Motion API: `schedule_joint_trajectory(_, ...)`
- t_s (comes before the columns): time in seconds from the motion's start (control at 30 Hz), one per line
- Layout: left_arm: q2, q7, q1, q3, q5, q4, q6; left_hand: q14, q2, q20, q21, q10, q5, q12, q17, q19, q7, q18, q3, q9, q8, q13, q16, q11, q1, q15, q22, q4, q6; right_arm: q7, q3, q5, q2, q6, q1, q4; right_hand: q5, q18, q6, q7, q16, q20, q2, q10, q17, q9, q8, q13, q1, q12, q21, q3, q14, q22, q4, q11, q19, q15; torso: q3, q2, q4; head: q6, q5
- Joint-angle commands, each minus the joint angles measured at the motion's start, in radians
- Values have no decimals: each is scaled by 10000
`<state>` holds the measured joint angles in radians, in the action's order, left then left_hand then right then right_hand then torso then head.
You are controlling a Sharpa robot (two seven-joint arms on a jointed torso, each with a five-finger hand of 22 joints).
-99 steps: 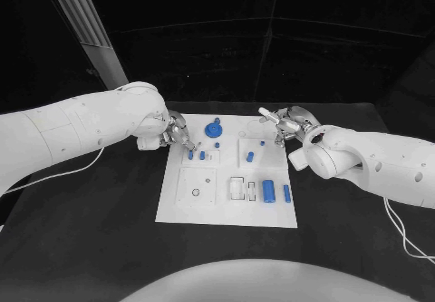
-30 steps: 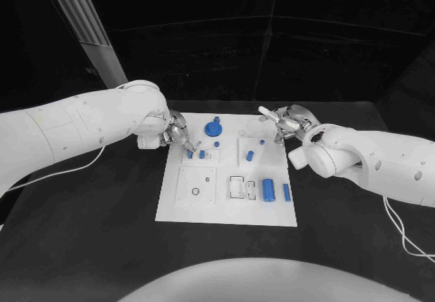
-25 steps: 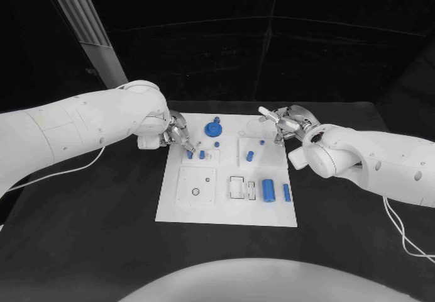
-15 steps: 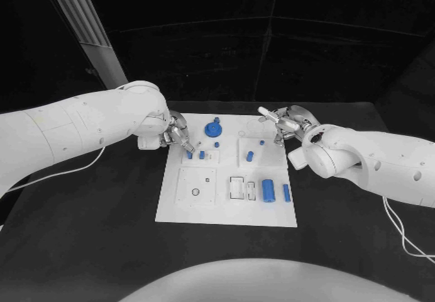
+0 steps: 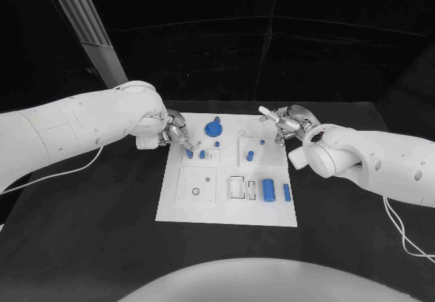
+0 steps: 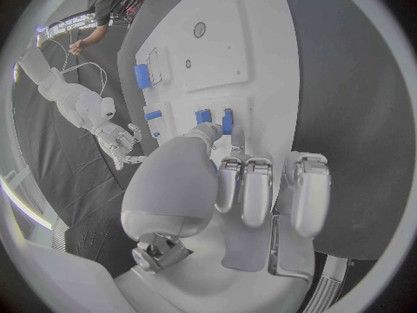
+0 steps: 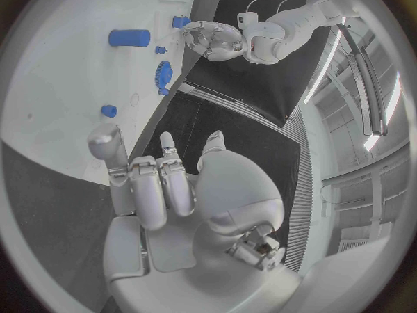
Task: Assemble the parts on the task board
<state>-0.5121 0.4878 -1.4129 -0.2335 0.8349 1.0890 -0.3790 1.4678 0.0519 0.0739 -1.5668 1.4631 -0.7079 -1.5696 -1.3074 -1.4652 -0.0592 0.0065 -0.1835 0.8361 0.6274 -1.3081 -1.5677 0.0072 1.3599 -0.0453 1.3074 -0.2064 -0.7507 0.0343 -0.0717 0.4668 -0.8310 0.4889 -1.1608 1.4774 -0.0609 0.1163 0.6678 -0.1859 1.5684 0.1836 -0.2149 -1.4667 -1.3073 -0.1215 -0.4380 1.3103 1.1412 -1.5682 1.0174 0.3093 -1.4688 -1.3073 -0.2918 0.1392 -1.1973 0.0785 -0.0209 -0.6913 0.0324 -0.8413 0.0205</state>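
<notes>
Both hands at the task board (image 5: 227, 207)'s far end.
Left hand (image 5: 175, 135) pinches a small blue peg (image 5: 188, 153) at its fingertips; right hand (image 5: 285, 123) holds nothing, fingers loosely apart.

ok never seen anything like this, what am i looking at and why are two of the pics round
This is a two-armed robot at a black table. The square picture comes from a camera on its head, looking down. Each round picture comes from a fisheye camera on one wrist, behind that arm's own silver robot hand, so straight edges bend.

The white plate in the middle is the task board, and small blue parts go into it. On it you can see a round blue part, a blue cylinder and, beside it, a thinner blue bar.

The left robot hand reaches over the board's far left corner, its fingertips at two small blue pegs; whether it pinches one, I cannot tell. The right robot hand is over the far right corner, fingers apart and apparently holding nothing.
</notes>
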Motion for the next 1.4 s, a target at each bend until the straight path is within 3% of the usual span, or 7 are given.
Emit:
schedule_joint_trajectory(0.03,-61,-283,-9,-5,55,69,289,1030,26,-60,-40,1077,-14,-12,-2634,-1056,0,-65,-78,27,26,-2627,-30,-70,100,-74,2634,8,-89,56,5,14,3,63,-16,2,-65,73,23,-203,24,-49,-48,-1041,-2635,9,-37,2605,50,-26,-31,53,-1020,-761,27,-63,-31,-76,0,4,-4,0,5)
schedule_joint_trajectory(0.8,-721,-320,-12,-7,-115,965,1246,1030,11,-73,-40,1077,386,-12,-2634,-1056,-3,-65,-291,72,50,-2627,-30,-69,-126,-86,2634,-123,-88,63,5,14,-29,87,-16,-6,-69,74,21,-202,24,-51,-58,-1041,-2635,12,-44,2605,59,-26,-37,52,-1020,-761,27,-63,-31,-77,-1,-5,-8,-39,3)
schedule_joint_trajectory(1.4,-1142,-518,-8,-8,-126,1513,2103,1030,-133,-78,-40,1077,445,-12,-2634,-1056,21,-65,-388,110,83,-2627,-30,-86,-40,-97,2634,-128,-52,75,5,14,-53,99,-16,-3,-69,74,21,-202,24,-51,-58,-1041,-2635,12,-44,2605,59,-26,-37,52,-1020,-761,27,-63,-31,-77,2,1,8,-38,4)
